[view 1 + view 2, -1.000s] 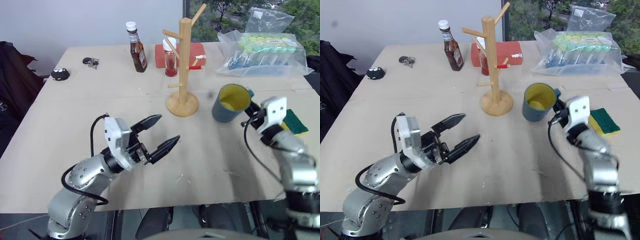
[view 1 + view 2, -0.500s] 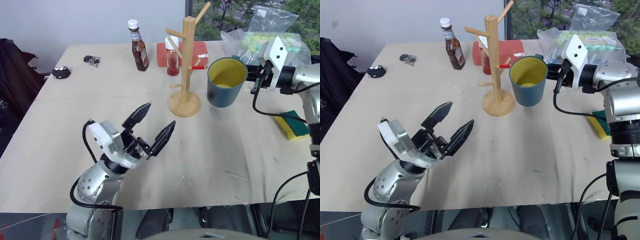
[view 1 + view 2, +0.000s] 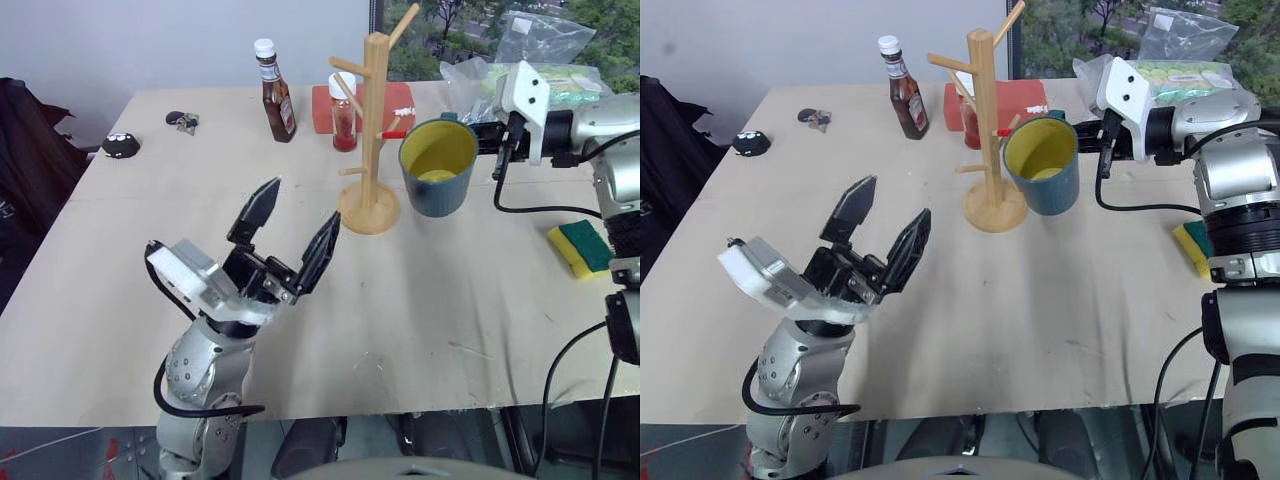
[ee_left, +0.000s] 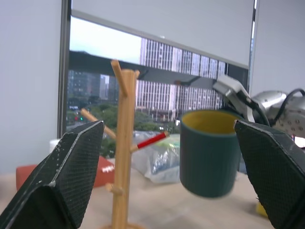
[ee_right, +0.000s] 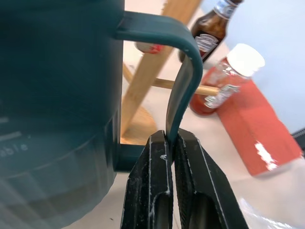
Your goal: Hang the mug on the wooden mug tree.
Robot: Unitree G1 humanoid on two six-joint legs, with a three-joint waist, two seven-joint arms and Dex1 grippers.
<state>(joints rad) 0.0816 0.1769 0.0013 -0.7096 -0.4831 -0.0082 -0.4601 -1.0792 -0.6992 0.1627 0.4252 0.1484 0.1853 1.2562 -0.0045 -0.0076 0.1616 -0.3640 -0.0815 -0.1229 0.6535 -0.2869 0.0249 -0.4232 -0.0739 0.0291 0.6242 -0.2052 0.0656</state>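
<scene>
Mug: the mug (image 3: 437, 166), teal with a yellow inside, is hanging in the air just beside the wooden mug tree (image 3: 369, 130), clear of the table (image 3: 480, 300), mouth tilted up.
Grip: the right gripper (image 5: 170, 143) is pinching the mug's loop handle (image 5: 181, 90) between pressed-together fingers, likely leaving the loop free to slip over a peg.
Right arm: it is reaching in level from the right side, pointing toward the tree.
Left gripper: the left gripper (image 3: 293, 232) is idling near the table's front, fingers spread wide and angled upward, holding nothing.
</scene>
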